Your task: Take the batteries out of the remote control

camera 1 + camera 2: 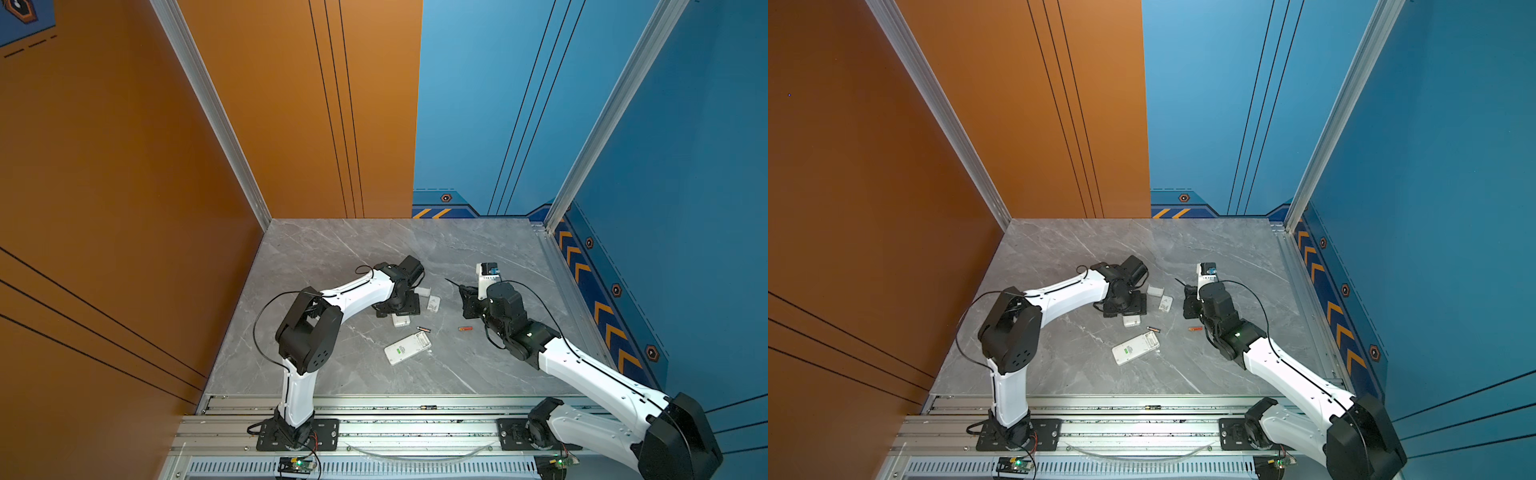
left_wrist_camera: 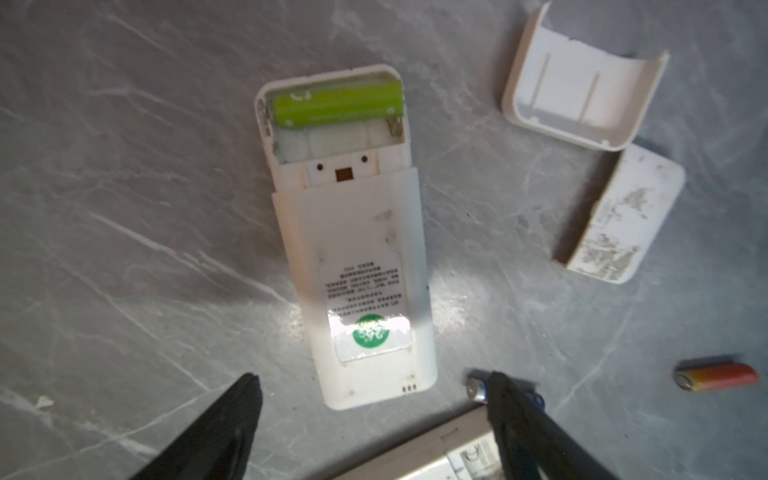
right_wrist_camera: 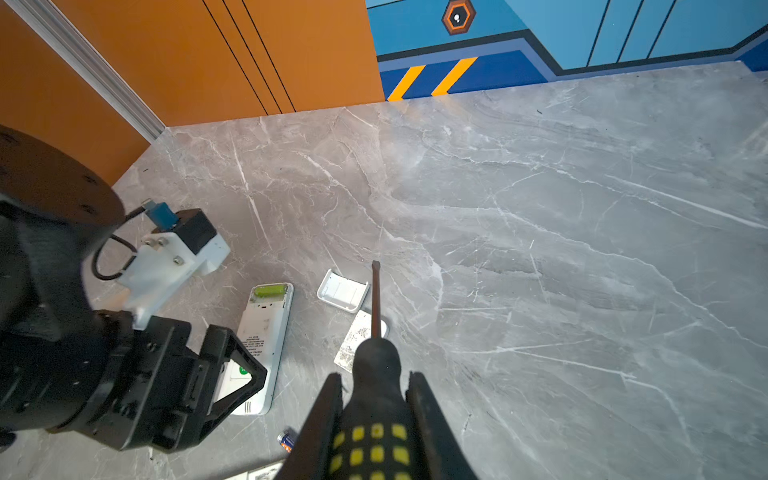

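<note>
Left end effector point(image 2: 372, 376) is hovering, jaws spread wide, over the white plastic remote control point(image 2: 353, 232), whose open compartment is holding a green cylindrical battery point(image 2: 336, 104). An orange-red battery point(image 2: 717, 377) is lying apart on the grey marble bench point(image 2: 124, 208); a third battery point(image 2: 473, 388) is half hiding behind one finger point(image 2: 523, 424). Right end effector point(image 3: 374, 378) is pinching a black-and-yellow-handled screwdriver point(image 3: 376, 357).

Both top views look down from above the table's point(image 1: 332, 249) front edge; wrist cameras sit close (both showing the open remote point(image 2: 353, 249)).
</note>
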You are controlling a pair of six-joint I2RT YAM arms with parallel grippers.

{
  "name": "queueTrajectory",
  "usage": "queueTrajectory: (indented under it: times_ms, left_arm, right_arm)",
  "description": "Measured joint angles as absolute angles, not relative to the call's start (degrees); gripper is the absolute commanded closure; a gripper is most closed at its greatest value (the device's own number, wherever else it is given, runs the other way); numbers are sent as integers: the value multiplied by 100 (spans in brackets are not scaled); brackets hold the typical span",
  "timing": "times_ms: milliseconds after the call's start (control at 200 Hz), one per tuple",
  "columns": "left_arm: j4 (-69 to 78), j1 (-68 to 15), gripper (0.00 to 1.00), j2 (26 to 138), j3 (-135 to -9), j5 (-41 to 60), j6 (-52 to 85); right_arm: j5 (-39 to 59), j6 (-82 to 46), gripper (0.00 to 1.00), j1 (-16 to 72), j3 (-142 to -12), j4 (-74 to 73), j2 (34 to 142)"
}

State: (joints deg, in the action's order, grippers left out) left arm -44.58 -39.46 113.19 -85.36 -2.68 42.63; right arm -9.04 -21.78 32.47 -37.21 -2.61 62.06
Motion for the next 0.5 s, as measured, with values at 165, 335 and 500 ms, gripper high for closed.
queueTrajectory:
  times_ms: [165,335,500]
  left_arm:
    - [-4668,-3994,22,11642,-8621,-443,4257]
    - [-4805,-4125,41,11806,-8676,-517,4254]
    - [-4829,-4209,47,11826,-8720,-569,3977]
  right_arm:
    - [-740,-2193,100,3076,-3710,-373,6211]
    - [-600,-2193,100,2891,-3710,-523,6217]
    - [-460,-2191,100,2803,-3710,-596,6370]
